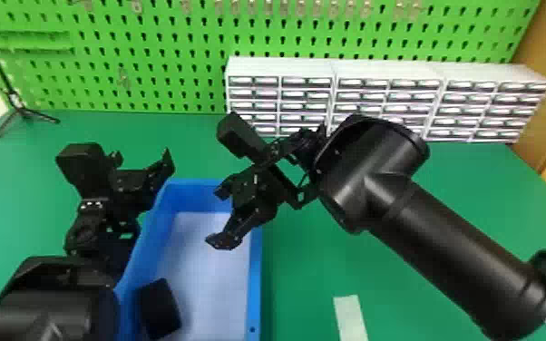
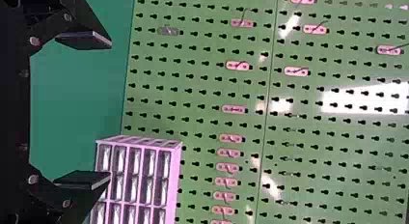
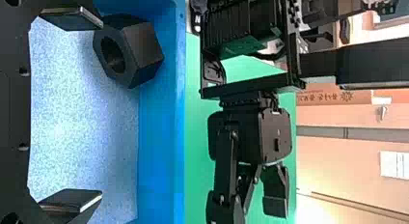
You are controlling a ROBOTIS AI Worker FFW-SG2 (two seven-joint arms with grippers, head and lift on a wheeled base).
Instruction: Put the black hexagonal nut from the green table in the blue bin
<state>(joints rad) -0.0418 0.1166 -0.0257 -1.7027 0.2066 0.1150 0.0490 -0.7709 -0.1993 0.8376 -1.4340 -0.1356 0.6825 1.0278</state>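
Right gripper (image 1: pixel 217 216): released, fingers spread, nothing between them; it hangs over the blue bin (image 1: pixel 254 281). Black hexagonal nut (image 1: pixel 158 308): inside the bin, below the right gripper's level, nearer the robot and to its left. Contact between nut and bin wall is hard to confirm; it appears close beside the wall. Left gripper (image 1: pixel 143 158): also spread and unloaded, above the green table (image 1: pixel 294 272), beyond the nut, by the bin's left wall.

Assessment: placement looks achieved; withdrawal of the arms remains. Main risk: the right gripper, lowered or swung sideways while spread, could hook the rim and drag the bin, shifting the nut. A leftward sweep could bring the two grippers together. A rightward move of the left gripper could knock the wall. Straight lift first seems prudent.
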